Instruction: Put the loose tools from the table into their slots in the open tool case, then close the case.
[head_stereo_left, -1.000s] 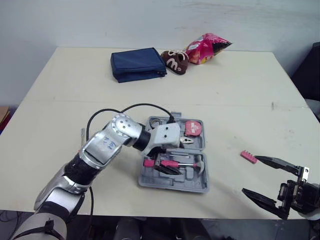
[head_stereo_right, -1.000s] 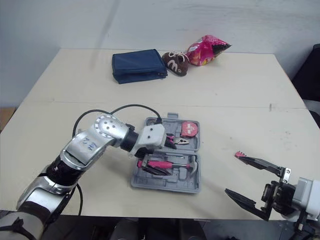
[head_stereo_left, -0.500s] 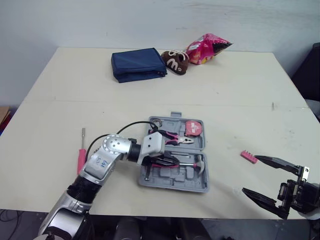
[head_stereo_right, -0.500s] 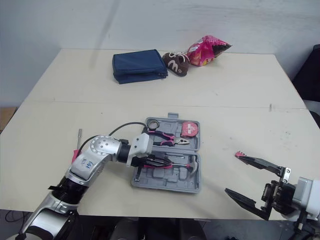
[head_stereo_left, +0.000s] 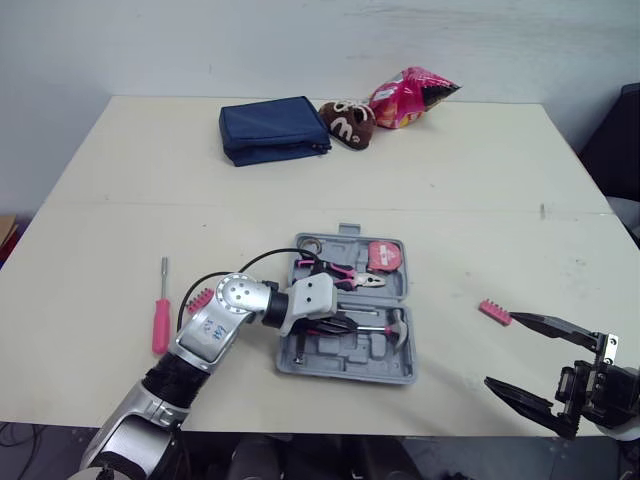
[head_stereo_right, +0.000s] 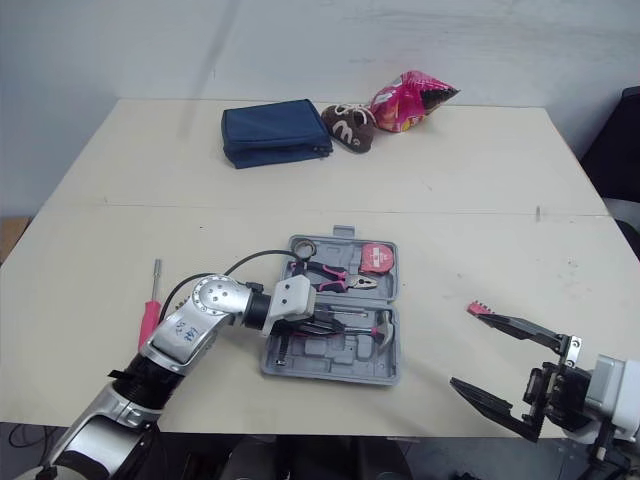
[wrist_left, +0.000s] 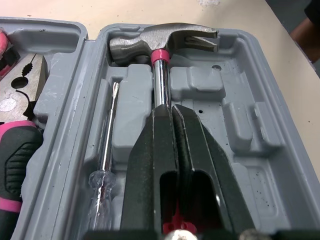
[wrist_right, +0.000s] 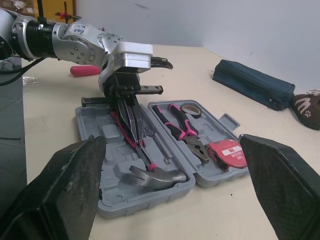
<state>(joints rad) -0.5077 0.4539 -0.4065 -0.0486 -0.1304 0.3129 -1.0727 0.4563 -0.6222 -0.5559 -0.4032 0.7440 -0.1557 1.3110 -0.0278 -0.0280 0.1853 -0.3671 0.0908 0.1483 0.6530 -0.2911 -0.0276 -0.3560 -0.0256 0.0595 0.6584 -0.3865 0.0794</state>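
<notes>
The grey tool case (head_stereo_left: 345, 366) lies open near the table's front middle. It holds a hammer (wrist_left: 161, 42), pink-handled pliers (head_stereo_left: 346, 275), a pink tape measure (head_stereo_left: 383, 256) and a clear-handled screwdriver (wrist_left: 104, 165). My left gripper (head_stereo_left: 355, 322) is shut, its fingers (wrist_left: 160, 150) lying along the hammer's shaft inside the case. A pink screwdriver (head_stereo_left: 160, 322) lies on the table left of the case, and a pink bit strip (head_stereo_left: 199, 298) peeks out beside my left arm. Another pink bit strip (head_stereo_left: 495, 312) lies right of the case. My right gripper (head_stereo_left: 501, 350) stands open and empty just in front of it.
A navy pouch (head_stereo_left: 275, 128), a small brown shoe (head_stereo_left: 347, 122) and a pink snack bag (head_stereo_left: 412, 95) sit at the table's back. The table's front edge (head_stereo_left: 440, 432) runs just past the case and my right gripper.
My left gripper closed from open and now lies flat along the hammer. The left elbow dropped toward the table, uncovering the pink screwdriver. The right arm has not moved.
</notes>
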